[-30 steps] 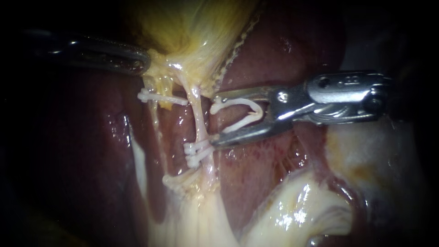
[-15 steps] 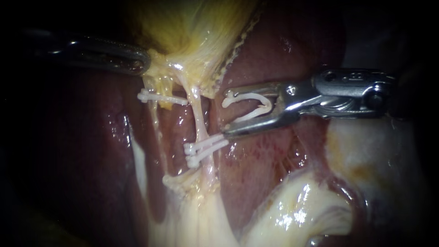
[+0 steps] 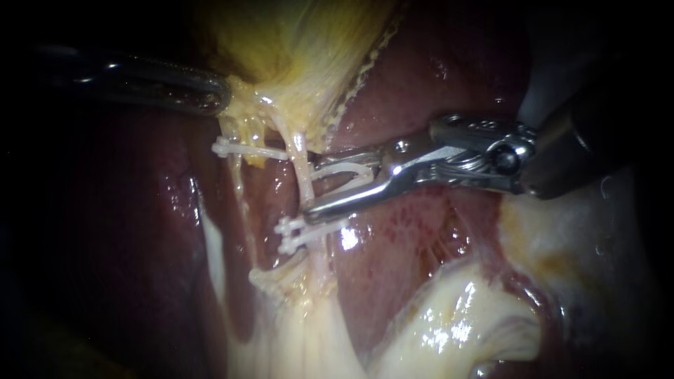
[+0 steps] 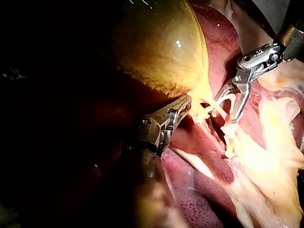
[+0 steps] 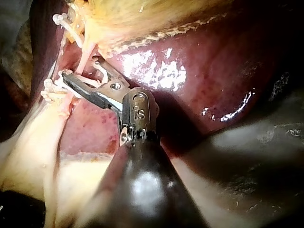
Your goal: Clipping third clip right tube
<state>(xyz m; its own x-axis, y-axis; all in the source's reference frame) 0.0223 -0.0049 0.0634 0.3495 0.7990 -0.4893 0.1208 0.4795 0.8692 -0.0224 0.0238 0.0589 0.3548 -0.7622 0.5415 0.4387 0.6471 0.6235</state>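
**Risks.** The left instrument [image 3: 214, 95] pinches the gallbladder [image 3: 302, 42] at its neck and appears to keep the tubes taut. A slip there would likely slacken the right tube [image 3: 302, 179] and let it drop out of the waiting jaws. The left clip [image 3: 249, 150], on the left tube [image 3: 235, 175], ends near the right instrument's upper jaw tip and could be snagged. The new clip [image 3: 351, 170] may close with the right tube only partly inside. Its tips seem just to reach the tube's far edge, though glare leaves this uncertain. It might also bite the liver [image 3: 435, 63] behind. The lower jaw lies just beside the lower clips [image 3: 298, 235], so closure could knock or overlap them.

**Pose.** The left instrument enters level from the left, jaws pressed on tissue. The right instrument [image 3: 311, 187] enters from the upper right with its wrist bent so the jaws run almost level. The jaws are spread about the right tube and hold the new clip from both sides, above the lower clips.
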